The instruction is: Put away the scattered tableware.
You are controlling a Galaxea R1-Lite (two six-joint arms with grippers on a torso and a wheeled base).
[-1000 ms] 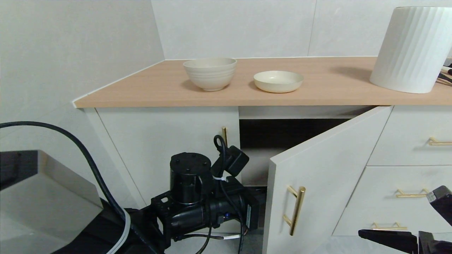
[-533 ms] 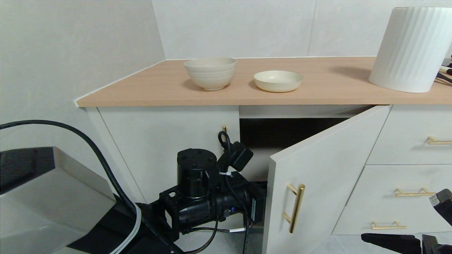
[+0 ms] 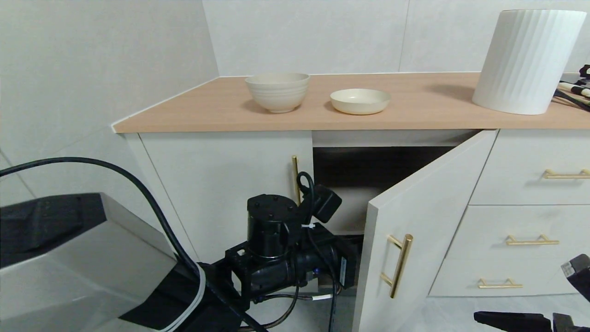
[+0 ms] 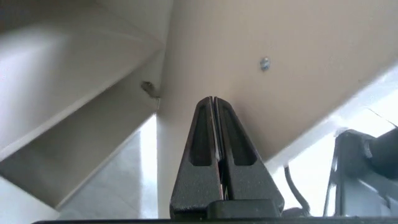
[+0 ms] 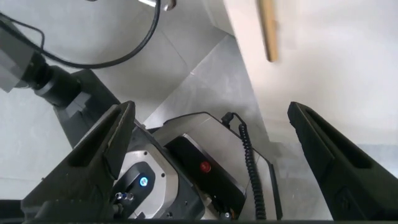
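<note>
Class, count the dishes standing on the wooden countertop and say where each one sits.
2. A deep bowl stands toward the countertop's left end; a shallow dish sits apart to its right. The ribbed white container may hide others behind it.

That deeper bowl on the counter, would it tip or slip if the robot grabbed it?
The bowl looks rigid, so it probably won't flex. Its narrow foot and wide rim suggest a sideways push might tip it. The faint ridges on its wall may make it less slippery.

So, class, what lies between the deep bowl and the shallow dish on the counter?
Nothing but bare countertop; the head view shows the bowl and the dish standing apart.
</note>
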